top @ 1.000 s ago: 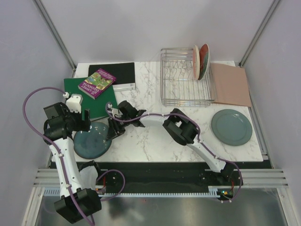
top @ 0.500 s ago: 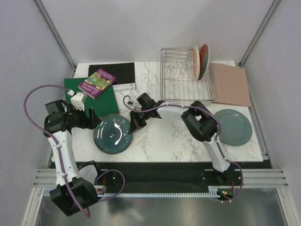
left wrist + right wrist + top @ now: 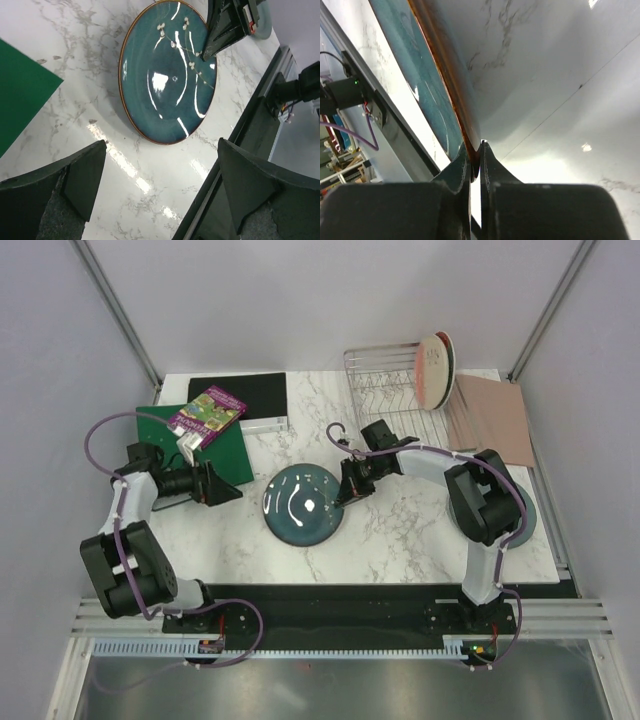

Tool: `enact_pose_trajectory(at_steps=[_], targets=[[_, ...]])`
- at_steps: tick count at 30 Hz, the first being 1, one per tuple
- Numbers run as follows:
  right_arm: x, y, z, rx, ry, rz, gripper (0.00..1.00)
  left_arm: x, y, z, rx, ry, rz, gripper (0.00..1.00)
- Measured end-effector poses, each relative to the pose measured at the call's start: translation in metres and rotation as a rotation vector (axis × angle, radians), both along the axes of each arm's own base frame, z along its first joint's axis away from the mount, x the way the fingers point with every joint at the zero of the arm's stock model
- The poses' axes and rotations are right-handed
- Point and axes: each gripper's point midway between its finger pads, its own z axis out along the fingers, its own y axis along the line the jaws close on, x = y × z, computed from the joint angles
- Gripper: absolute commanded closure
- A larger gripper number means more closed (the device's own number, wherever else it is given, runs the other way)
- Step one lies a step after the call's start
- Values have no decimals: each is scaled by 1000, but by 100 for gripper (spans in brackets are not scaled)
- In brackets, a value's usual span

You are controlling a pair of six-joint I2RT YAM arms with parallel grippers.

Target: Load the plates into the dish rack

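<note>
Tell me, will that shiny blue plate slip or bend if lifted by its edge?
Probably stiff: the teal plate looks like glazed ceramic, so bending is unlikely. Its glossy glare suggests slipperiness, and the right gripper pinches only the thin rim, so it may swing or slip.

White tubes (image 3: 425, 462), black joints (image 3: 485, 505) and purple cables (image 3: 93, 435); left gripper (image 3: 228, 490) and right gripper (image 3: 343, 495) are black.

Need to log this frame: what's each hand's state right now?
Left hand: open, empty.
Right hand: shut on the rim of the teal-blue plate.
</note>
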Motion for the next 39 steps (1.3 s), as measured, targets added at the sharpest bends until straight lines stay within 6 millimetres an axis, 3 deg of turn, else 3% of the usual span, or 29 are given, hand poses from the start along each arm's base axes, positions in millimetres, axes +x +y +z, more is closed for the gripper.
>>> enact_pose_trajectory(at_steps=[9,16,19,22,23,26,28,31,32,36,39], targets=[[-9,7,12,60,42,17,100,13,-37,-15,65,-90,-161,0],[3,22,35,129,21,11,100,25,-30,-41,113,-60,-136,1],[6,29,43,156,16,10,100,27,-29,-44,119,-58,-130,7],[4,35,47,171,14,19,100,29,-30,-50,100,-30,-124,34],[2,37,48,173,16,25,100,30,-31,-52,82,-9,-124,55],[-6,45,48,174,17,48,100,33,-36,-54,20,57,-121,93],[-8,48,47,161,8,54,100,34,-39,-51,-22,101,-129,98],[-7,53,51,168,-19,69,69,40,-37,-44,-76,170,-151,98],[-6,55,55,178,-21,71,52,43,-36,-43,-87,172,-175,98],[-2,65,76,242,-45,101,38,62,-35,-55,-140,101,-296,97],[-3,65,78,250,-41,107,37,55,-37,-61,-164,66,-332,97]])
